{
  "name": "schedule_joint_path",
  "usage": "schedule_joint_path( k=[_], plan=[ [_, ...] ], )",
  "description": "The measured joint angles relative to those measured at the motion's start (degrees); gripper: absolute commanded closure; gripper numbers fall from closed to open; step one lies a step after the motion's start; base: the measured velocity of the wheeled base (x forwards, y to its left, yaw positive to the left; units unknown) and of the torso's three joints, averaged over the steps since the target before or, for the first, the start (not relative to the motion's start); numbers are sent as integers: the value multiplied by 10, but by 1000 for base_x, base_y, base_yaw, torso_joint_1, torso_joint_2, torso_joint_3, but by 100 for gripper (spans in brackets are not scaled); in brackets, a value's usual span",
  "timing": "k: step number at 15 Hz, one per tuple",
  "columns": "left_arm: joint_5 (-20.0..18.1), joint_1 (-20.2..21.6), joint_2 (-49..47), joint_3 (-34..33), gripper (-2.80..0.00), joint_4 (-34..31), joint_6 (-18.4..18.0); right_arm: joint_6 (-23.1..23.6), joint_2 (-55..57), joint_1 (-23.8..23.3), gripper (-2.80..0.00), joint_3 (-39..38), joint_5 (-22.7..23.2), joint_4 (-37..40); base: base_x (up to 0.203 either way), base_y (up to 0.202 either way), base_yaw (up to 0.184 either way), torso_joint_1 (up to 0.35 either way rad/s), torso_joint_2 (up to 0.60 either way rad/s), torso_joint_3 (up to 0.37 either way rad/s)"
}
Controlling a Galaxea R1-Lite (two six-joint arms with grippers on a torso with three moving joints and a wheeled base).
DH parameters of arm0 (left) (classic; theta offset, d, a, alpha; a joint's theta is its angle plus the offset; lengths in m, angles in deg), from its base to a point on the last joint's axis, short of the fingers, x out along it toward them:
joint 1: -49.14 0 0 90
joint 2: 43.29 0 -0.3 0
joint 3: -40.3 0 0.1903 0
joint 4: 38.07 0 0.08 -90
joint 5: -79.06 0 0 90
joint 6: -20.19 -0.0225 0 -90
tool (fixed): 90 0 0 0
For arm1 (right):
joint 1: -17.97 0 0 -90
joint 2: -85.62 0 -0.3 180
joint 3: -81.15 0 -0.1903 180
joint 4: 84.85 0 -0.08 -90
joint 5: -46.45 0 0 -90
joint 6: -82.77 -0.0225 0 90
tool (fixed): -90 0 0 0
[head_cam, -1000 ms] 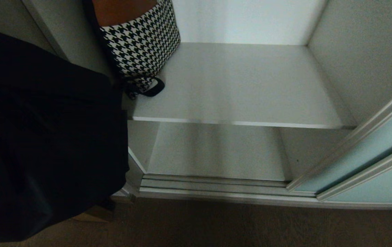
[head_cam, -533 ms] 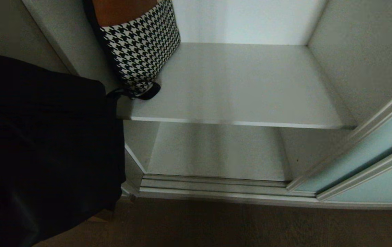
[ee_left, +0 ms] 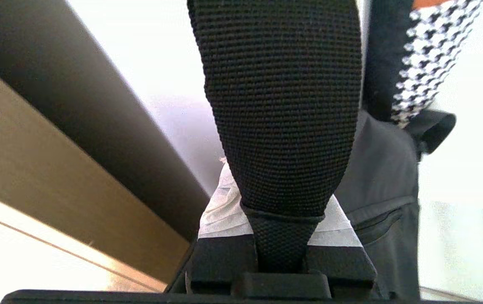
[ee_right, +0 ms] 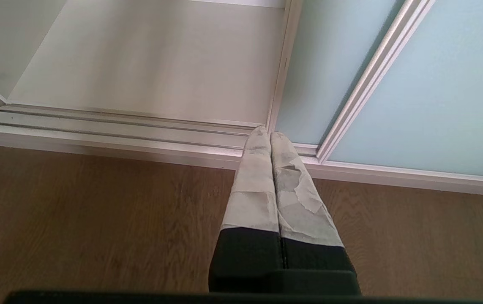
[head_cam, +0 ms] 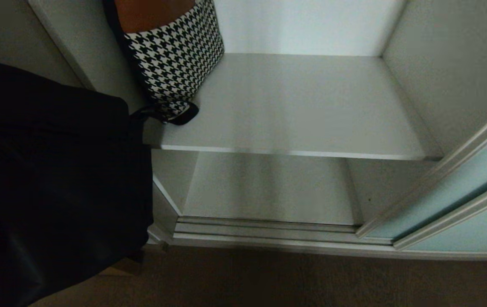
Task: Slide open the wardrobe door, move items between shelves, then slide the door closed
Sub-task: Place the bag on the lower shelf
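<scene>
The sliding wardrobe door (head_cam: 460, 200) of pale aqua glass stands slid to the right, also seen in the right wrist view (ee_right: 435, 84). Two white shelves stand open: an upper shelf (head_cam: 303, 106) and a bare lower shelf (head_cam: 269, 187). A large black bag (head_cam: 56, 183) hangs at the left, in front of the wardrobe's left wall. My left gripper (ee_left: 281, 202) is shut on its black woven strap (ee_left: 283, 105); the gripper is hidden in the head view. A houndstooth bag (head_cam: 175, 51) stands at the upper shelf's back left. My right gripper (ee_right: 270, 137) hangs shut above the floor by the door's edge.
A ribbed silver floor track (head_cam: 269, 230) runs along the wardrobe's foot, with brown wood floor (ee_right: 97, 219) in front. The white right side wall (head_cam: 448, 72) bounds the shelves. The houndstooth bag's black strap loop (head_cam: 183, 116) lies on the upper shelf.
The black bag has shifted left and lower in the head view, uncovering more of the wardrobe's left wall and the upper shelf's corner. The right arm has not moved.
</scene>
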Motion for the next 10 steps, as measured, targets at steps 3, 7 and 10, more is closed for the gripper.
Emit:
schedule_joint_path(
  k=[3,7,10],
  plan=[
    [0,14,7,-34,0,11,5,0,0,0,0,0,0,0,0,0,0,0,0,0],
    [-8,21,22,-61,0,25,5,0,0,0,0,0,0,0,0,0,0,0,0,0],
    [-11,28,27,-74,0,23,4,0,0,0,0,0,0,0,0,0,0,0,0,0]
  ],
)
